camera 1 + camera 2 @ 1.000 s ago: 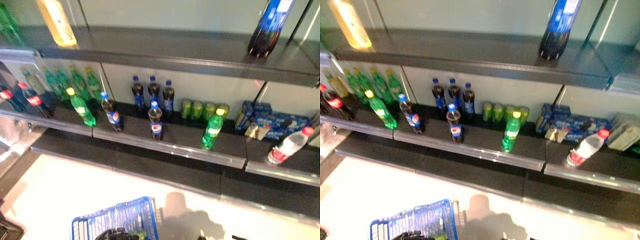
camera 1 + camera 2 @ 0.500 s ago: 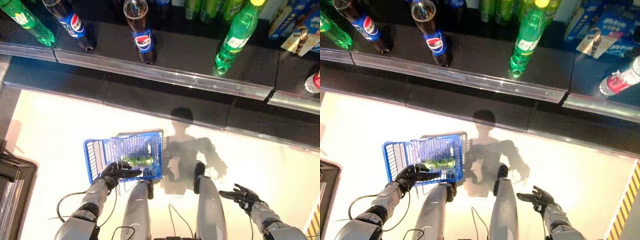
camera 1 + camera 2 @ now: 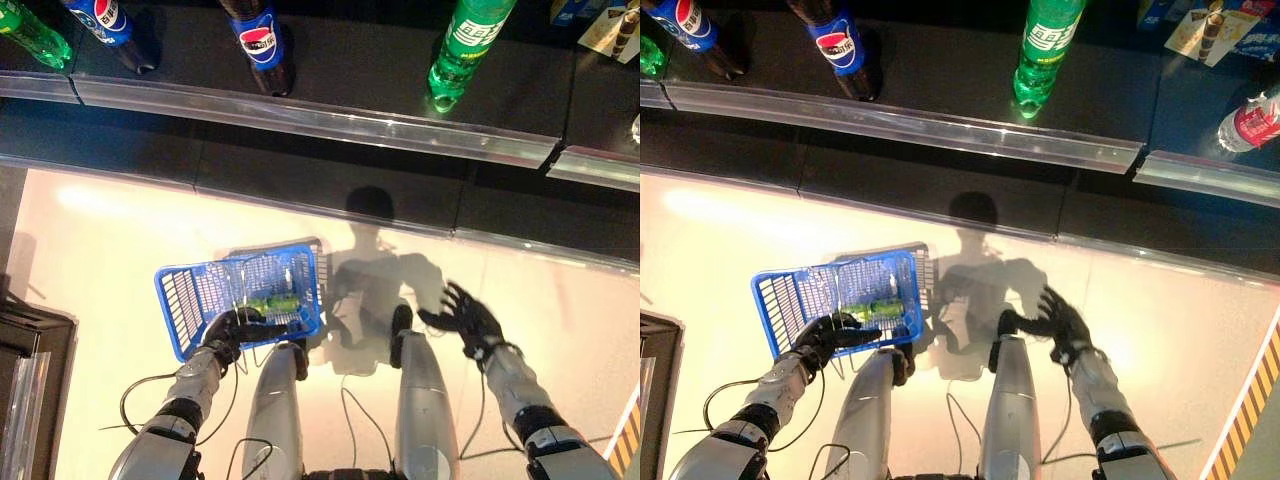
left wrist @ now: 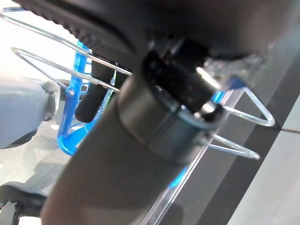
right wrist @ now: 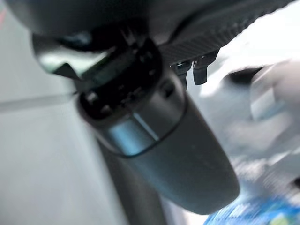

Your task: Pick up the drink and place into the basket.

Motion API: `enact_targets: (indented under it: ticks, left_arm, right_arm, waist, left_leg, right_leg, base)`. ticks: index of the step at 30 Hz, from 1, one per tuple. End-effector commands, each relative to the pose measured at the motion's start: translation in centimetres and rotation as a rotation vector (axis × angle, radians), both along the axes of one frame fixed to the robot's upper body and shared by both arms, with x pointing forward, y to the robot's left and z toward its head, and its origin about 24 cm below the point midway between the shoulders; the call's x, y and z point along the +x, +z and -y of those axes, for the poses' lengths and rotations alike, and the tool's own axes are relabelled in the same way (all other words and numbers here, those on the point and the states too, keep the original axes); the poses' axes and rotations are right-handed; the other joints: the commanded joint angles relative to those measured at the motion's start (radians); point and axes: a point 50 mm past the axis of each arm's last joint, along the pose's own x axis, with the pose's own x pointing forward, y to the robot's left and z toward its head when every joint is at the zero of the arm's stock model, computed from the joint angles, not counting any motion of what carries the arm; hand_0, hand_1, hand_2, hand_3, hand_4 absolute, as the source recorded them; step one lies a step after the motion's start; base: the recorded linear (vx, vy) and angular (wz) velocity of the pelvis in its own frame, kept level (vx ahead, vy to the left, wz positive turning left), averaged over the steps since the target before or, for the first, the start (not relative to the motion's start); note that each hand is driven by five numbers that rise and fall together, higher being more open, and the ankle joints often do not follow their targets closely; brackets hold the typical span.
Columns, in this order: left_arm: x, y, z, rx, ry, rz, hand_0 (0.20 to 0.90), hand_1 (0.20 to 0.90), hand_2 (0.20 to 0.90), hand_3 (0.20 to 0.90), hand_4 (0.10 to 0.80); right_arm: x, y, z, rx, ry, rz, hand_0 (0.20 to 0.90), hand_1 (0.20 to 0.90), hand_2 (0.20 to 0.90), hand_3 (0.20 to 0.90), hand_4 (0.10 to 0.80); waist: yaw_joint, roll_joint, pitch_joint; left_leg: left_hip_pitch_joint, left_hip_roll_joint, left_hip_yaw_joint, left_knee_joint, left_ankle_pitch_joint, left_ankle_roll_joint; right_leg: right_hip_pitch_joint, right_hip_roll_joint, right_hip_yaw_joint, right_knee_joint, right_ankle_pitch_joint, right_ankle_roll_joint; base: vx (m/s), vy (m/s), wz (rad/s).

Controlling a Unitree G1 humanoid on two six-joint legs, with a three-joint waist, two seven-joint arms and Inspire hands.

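Nearby: far dark shelf (image 3: 330, 90), two green bottles (image 3: 468, 45), two colas (image 3: 255, 35); left hand (image 3: 232, 328) grips blue wire basket (image 3: 185, 300) holding one green drink (image 3: 272, 302); right hand (image 3: 465, 318) spread, empty.

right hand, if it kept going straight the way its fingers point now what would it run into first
The open right hand points down and forward toward the floor. Nothing shows between them, only bare floor below, so the way looks free as far as that floor. Depth is uncertain.
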Motion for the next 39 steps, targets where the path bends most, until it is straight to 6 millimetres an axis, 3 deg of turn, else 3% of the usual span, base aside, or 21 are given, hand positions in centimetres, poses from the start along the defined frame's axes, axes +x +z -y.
enact_targets:
  ticks: [1, 6, 13, 19, 26, 31, 39]
  left_arm:
    - [-5.2, -3.5, -0.5, -0.035, 0.010, -0.139, 0.300, 0.300, 0.300, 0.200, 0.100]
    - [-6.1, -4.0, -0.6, -0.045, 0.026, -0.147, 0.300, 0.300, 0.300, 0.200, 0.100]
    - [-6.1, -4.2, -0.2, -0.072, 0.048, -0.139, 0.300, 0.300, 0.300, 0.200, 0.100]
    - [-6.1, -4.3, 0.0, -0.089, 0.055, -0.136, 0.300, 0.300, 0.300, 0.200, 0.100]
    - [-6.3, -4.5, 0.2, -0.101, 0.072, -0.136, 0.300, 0.300, 0.300, 0.200, 0.100]
    - [-6.6, -4.6, 0.0, -0.106, 0.086, -0.146, 0.300, 0.300, 0.300, 0.200, 0.100]
    - [-7.0, -4.8, 0.2, -0.116, 0.105, -0.147, 0.300, 0.300, 0.300, 0.200, 0.100]
  right_arm:
    - [1.2, 4.5, -1.0, 0.003, 0.050, 0.229, 0.900, 0.900, 0.900, 0.900, 0.800]
    - [1.1, 10.2, -4.4, -0.017, 0.216, 0.500, 0.900, 0.900, 0.900, 0.900, 0.800]
    - [-0.1, 16.4, -7.6, -0.022, 0.357, 0.782, 0.900, 0.900, 0.900, 0.900, 0.800]
    - [-1.6, 20.0, -8.5, -0.015, 0.387, 0.959, 0.900, 0.900, 0.900, 0.900, 0.800]
    - [-3.0, 22.5, -8.2, -0.018, 0.335, 1.123, 0.900, 0.900, 0.900, 0.900, 0.800]
    - [-3.8, 23.9, -6.8, -0.014, 0.211, 1.227, 0.900, 0.900, 0.900, 0.900, 0.800]
    - [-4.5, 24.1, -4.9, 0.042, 0.012, 1.292, 0.900, 0.900, 0.900, 0.900, 0.800]
  waist:
    - [0.015, -0.033, -0.036]
    - [0.004, -0.042, -0.028]
    - [-0.002, -0.045, -0.016]
    - [-0.002, -0.044, -0.006]
    - [-0.001, -0.046, 0.003]
    - [-0.002, -0.046, 0.005]
    - [-0.006, -0.044, 0.005]
  left_leg:
    - [0.020, -0.024, -0.042, -0.064, 0.044, 0.040]
    - [0.032, -0.028, -0.040, -0.079, 0.052, 0.047]
    - [0.036, -0.033, -0.044, -0.094, 0.062, 0.051]
    - [0.043, -0.037, -0.048, -0.104, 0.068, 0.051]
    - [0.050, -0.034, -0.049, -0.104, 0.069, 0.049]
    - [0.061, -0.032, -0.049, -0.104, 0.070, 0.048]
    - [0.076, -0.031, -0.045, -0.108, 0.070, 0.048]
  right_leg:
    - [0.047, -0.015, -0.015, -0.080, 0.052, 0.004]
    - [0.054, -0.016, -0.017, -0.083, 0.048, 0.001]
    - [0.063, -0.014, -0.020, -0.097, 0.047, -0.001]
    - [0.076, -0.015, -0.022, -0.106, 0.046, -0.001]
    - [0.093, -0.021, -0.030, -0.114, 0.045, -0.002]
    - [0.111, -0.024, -0.034, -0.119, 0.043, -0.003]
    - [0.131, -0.025, -0.035, -0.130, 0.042, -0.004]
  base:
    - [0.000, 0.000, 0.00]
    - [0.042, 0.029, 0.02]
    - [0.019, 0.015, 0.01]
    - [0.006, 0.004, 0.00]
    - [0.000, 0.000, 0.00]
    - [0.014, 0.004, 0.00]
    - [0.009, 0.005, 0.00]
